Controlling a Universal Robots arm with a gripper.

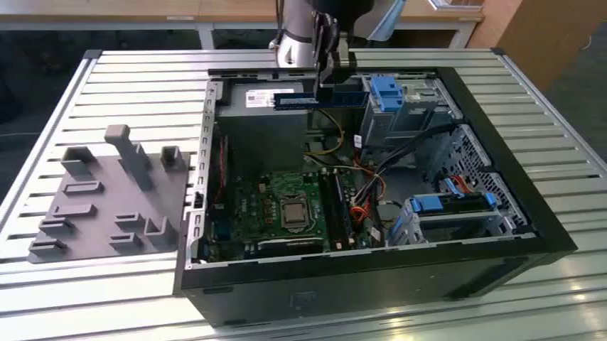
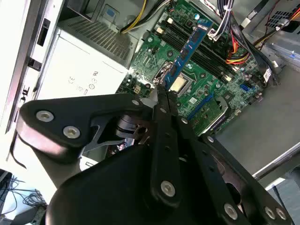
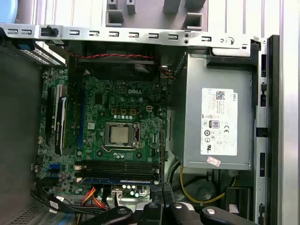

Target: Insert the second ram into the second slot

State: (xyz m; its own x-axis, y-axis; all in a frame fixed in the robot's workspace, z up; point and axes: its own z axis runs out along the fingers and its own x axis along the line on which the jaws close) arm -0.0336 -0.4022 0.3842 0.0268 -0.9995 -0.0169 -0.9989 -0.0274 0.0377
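My gripper is shut on the second ram, a thin blue stick with a pale label. It holds the stick level, high over the back of the open computer case, above the power supply. In the second wrist view the fingertips pinch the middle of the stick, which reaches out over the green motherboard. In the first wrist view the stick appears edge-on, beside the dark memory slots and at right angles to them. In the exterior view these slots lie well below the gripper, right of the processor socket.
The grey power supply fills the case's back corner. Blue drive cages and loose cables crowd the exterior view's right. A grey parts holder rests on the slatted metal table at the left.
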